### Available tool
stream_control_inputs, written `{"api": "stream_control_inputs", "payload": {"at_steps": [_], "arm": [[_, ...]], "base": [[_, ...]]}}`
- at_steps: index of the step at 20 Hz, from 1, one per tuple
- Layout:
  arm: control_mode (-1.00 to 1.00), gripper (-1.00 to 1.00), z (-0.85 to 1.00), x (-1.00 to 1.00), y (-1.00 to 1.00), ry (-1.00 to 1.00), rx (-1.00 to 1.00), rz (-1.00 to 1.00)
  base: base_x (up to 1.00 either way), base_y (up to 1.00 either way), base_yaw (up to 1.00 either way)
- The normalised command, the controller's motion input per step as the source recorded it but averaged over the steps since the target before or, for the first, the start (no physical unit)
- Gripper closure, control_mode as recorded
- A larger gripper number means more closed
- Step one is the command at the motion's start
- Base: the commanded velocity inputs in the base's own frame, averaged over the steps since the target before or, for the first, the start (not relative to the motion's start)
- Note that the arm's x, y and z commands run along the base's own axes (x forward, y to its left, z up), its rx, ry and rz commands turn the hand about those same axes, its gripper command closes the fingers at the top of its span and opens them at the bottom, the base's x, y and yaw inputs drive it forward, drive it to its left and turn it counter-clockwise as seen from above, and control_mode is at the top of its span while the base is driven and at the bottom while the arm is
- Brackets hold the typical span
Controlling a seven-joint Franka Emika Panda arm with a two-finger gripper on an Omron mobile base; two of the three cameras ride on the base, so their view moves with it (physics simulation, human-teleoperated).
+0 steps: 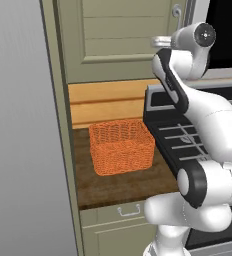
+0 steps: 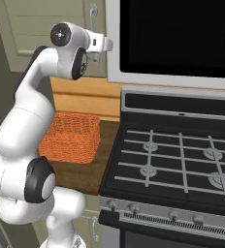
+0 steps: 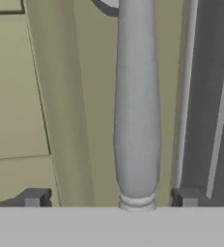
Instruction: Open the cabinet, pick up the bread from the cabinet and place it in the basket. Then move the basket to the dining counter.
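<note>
Closest to my hand camera is the cabinet's handle (image 3: 136,111), a smooth silver bar that swells gently in the middle and ends in a ringed collar at six o'clock; it runs straight up to twelve o'clock between my two small dark fingertips (image 3: 35,197). My gripper (image 3: 110,198) stands wide open, one tip on each side of the bar, and neither tip can be seen touching it. Behind the bar lies the cabinet (image 3: 61,106), matte sage-green, with a raised panel edge at nine o'clock and a grey frame strip at three o'clock. From the left base view the cabinet door (image 1: 118,35) shows horizontal grooves, closed, at twelve o'clock above a band of pale honey-coloured wood. Below it, near the middle of that view, sits the basket (image 1: 122,146), bright orange woven mesh, rectangular with slightly flared sides, resting on a dark brown wood-grain counter (image 1: 123,187). At three o'clock from the basket, just beside it, is the black gas stove (image 2: 177,155) with thin grey grates and a row of round knobs along its front. A small pale drawer (image 1: 125,212) with a thin wire pull sits under the counter at six o'clock.
</note>
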Motion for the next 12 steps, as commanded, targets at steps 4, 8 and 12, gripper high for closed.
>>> {"api": "stream_control_inputs", "payload": {"at_steps": [4,8,12], "arm": [[-1.0,1.0,-0.51,1.0,0.36,-0.04,0.02,0.04],[-1.0,1.0,-0.65,0.84,0.9,0.01,0.13,0.27],[-1.0,1.0,-0.42,0.2,1.0,0.11,0.02,0.3]], "base": [[0.0,0.0,0.0],[0.0,0.0,0.0],[0.0,0.0,0.0]]}}
